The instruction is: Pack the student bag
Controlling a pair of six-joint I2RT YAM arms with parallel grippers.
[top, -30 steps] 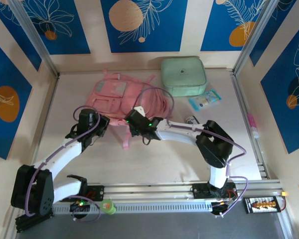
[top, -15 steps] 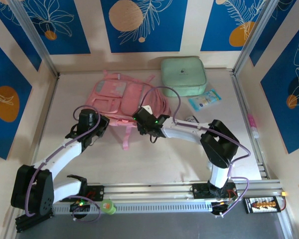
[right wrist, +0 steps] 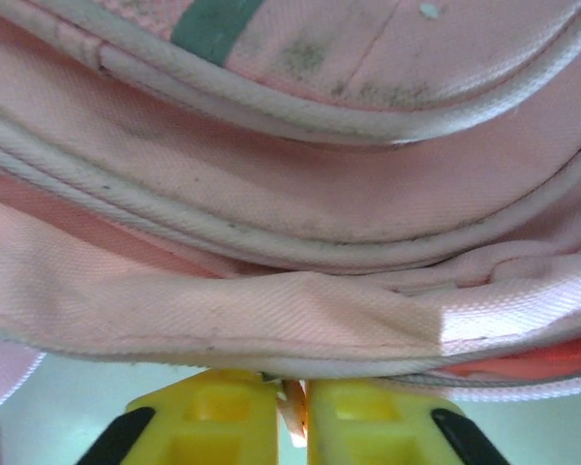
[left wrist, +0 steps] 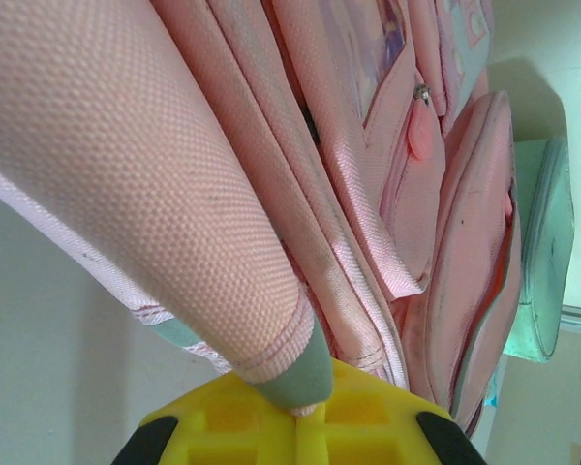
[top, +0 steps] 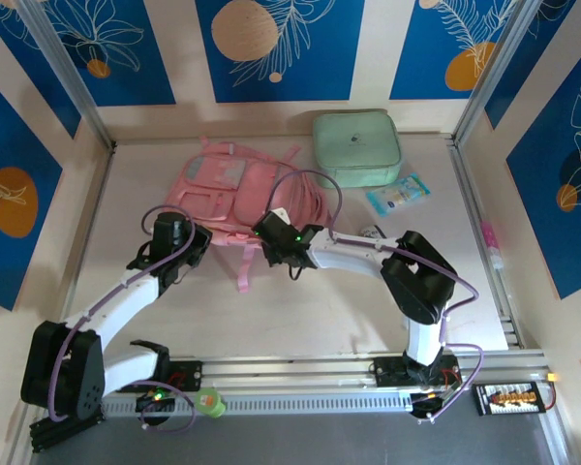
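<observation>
From above, one pink bag lies flat on the desk, left of centre and toward the far wall. One mint case sits just beside it on the right. One blue packet lies near the case's front corner. Two arms reach in. The left pincer meets the bag's near left edge and the right pincer its near middle edge. Whether either is closed cannot be told from this height. One strap trails toward the arms.

The left wrist camera shows what the overhead view cannot. The yellow fingers are closed together, nipping a rolled pink edge of the bag that ends in green trim. One zip pull hangs further up the bag, and the case shows at the right edge.

The right wrist camera shows stacked piped seams close up. The pincer is narrow, with a thin pale sliver of the bag caught between its fingers.
</observation>
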